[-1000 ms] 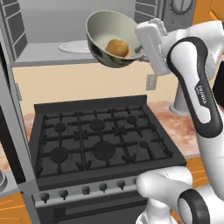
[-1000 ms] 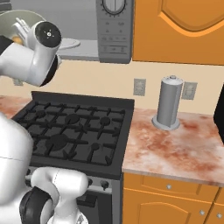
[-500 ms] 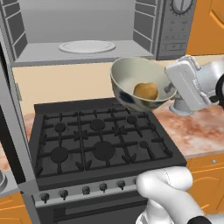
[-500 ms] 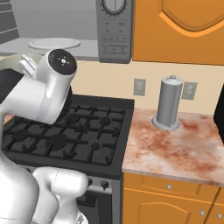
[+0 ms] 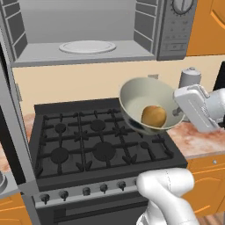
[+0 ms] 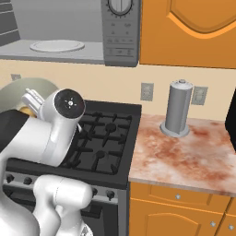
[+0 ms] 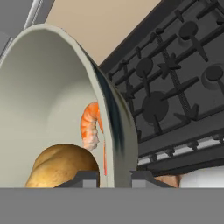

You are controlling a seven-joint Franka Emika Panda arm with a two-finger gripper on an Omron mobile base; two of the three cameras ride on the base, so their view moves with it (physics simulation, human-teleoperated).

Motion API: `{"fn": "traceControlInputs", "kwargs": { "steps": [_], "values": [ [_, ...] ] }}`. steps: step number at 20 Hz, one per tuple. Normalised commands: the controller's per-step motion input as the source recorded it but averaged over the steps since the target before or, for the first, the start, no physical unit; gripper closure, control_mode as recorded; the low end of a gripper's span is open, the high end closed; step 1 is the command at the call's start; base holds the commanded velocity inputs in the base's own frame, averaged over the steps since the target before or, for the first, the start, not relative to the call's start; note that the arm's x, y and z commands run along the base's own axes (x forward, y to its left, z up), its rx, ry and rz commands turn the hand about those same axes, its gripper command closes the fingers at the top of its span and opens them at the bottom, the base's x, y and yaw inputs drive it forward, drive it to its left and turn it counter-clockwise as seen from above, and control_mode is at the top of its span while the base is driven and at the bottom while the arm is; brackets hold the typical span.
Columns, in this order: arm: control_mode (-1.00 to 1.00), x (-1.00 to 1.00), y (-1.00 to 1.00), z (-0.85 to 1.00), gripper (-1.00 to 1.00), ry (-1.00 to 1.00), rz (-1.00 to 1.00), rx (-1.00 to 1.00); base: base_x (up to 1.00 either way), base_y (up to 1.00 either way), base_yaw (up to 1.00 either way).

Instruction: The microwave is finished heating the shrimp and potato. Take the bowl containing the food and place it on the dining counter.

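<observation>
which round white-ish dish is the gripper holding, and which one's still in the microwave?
The deep pale grey-green bowl with the golden-brown potato is clamped by the gripper over the stove. The flat white turntable plate sits in the grey microwave.

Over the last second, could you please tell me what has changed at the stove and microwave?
The gripper, shut on the rim of the pale grey-green ceramic bowl, has carried it down and rightward from the front of the grey built-in microwave to above the black stove's right side. The golden-brown potato and an orange shrimp rode along inside. The white turntable and grey canister stayed put.
</observation>
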Motion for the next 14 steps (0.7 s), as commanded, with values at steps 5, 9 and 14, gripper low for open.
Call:
{"fn": "traceControlInputs", "kwargs": {
  "steps": [5,9,14],
  "values": [
    [-1.00,0.00,0.00,0.00,1.00,0.00,0.00,0.00,0.00,0.00,0.00],
    [-1.00,0.00,0.00,-0.01,1.00,0.00,0.00,0.00,0.00,0.00,0.00],
    [-1.00,0.00,0.34,-0.14,1.00,-0.02,0.00,-0.01,0.00,0.00,0.00]
  ]
}}
